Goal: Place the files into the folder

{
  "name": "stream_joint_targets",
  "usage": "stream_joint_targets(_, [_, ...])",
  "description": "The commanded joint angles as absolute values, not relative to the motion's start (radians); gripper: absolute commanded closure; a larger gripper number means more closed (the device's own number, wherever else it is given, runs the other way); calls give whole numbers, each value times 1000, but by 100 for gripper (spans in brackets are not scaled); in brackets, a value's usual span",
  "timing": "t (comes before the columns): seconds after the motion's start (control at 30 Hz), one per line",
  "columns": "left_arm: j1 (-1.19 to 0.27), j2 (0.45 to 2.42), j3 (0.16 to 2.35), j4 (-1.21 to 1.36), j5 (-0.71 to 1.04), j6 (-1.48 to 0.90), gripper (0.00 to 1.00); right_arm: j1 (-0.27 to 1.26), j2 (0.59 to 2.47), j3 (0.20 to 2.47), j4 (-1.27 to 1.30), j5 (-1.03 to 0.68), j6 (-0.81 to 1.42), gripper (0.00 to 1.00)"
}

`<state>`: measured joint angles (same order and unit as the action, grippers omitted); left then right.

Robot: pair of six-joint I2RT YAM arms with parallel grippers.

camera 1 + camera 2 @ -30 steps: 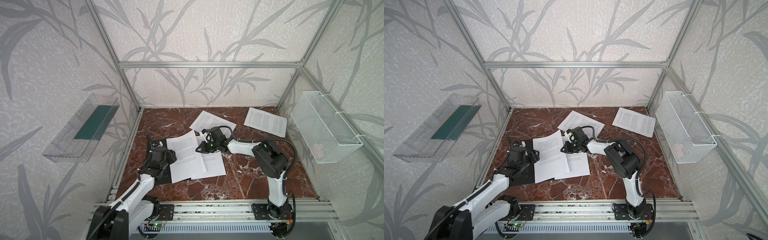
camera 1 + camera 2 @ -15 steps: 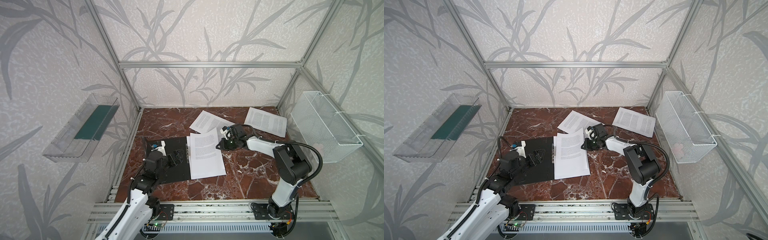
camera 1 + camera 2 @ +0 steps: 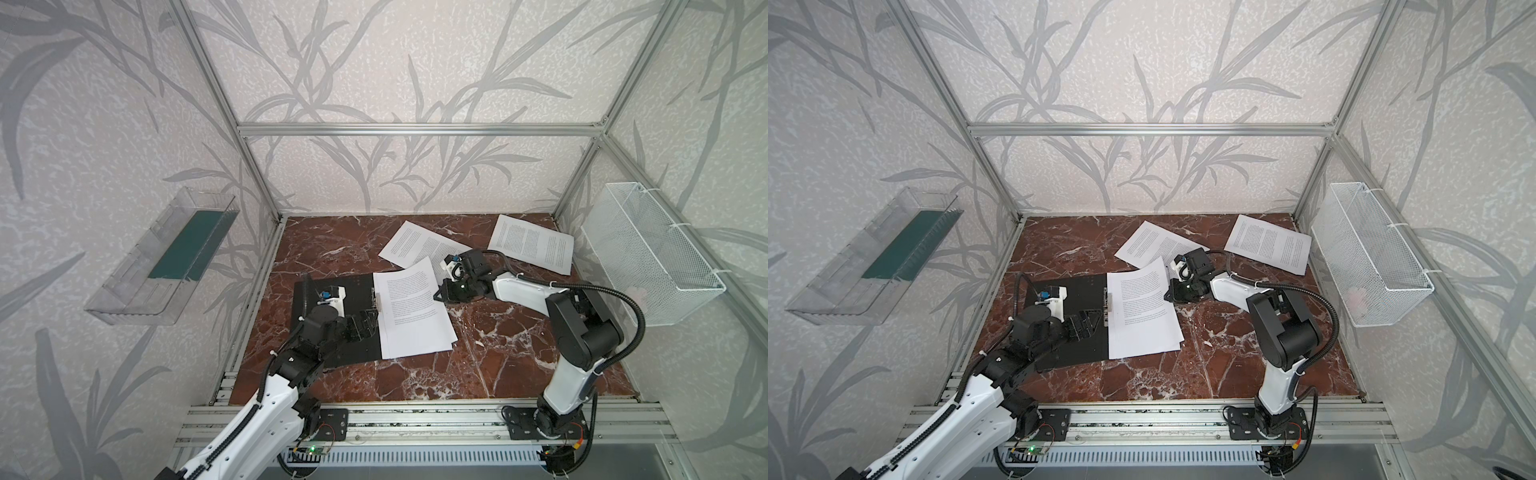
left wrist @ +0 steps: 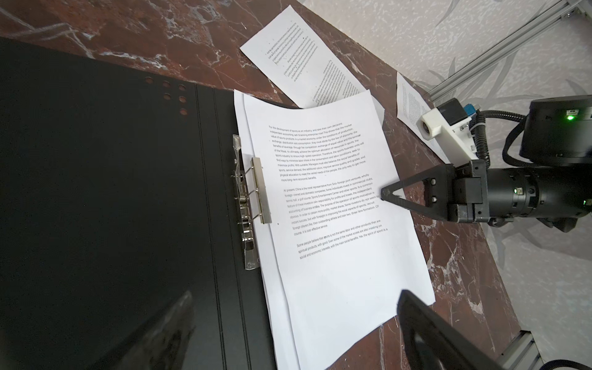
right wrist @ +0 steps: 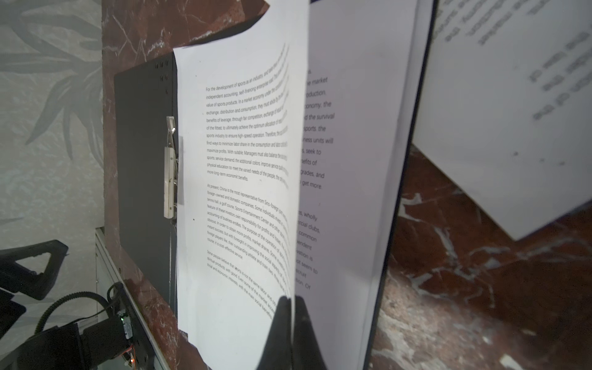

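**A:** Where are your jaws?

**B:** My right jaws are together, pinching the top sheet (image 5: 237,179) at the edge farthest from the folder's (image 3: 357,286) clip (image 4: 261,189). That edge curls up off the pile (image 3: 415,345). My left jaws are wide apart over the folder's bare black half and hold nothing.

**A:** What does the next move turn on?

**B:** The clip lies straight across the sheet from my right jaws, and the sheet's long axis runs along it. My left jaws are nearer the clip. Two loose sheets wait beyond the folder, one (image 3: 415,245) just beside it and one (image 3: 530,245) farther off.

**A:** Anything hidden?

**B:** I can't tell whether the sheet's edge is under the clip. The pile hides the folder's other half.
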<state>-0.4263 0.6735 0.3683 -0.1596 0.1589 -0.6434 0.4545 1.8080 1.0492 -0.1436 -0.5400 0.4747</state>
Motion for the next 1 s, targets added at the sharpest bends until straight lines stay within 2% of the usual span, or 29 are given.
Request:
stream_joint_targets(0.0, [-429,669,356,-129,164,-630,1,467,1816,1031,-68,-549,537,100])
stream_joint_targets(0.4, [-429,673,351,-118,165,-630,1,490,1831,1032,-42,-564,564,100])
stream_joint_targets(0.97, [-429,679,345,-108,161,-629,1,499,1817,1061,-131,-532,490,100])
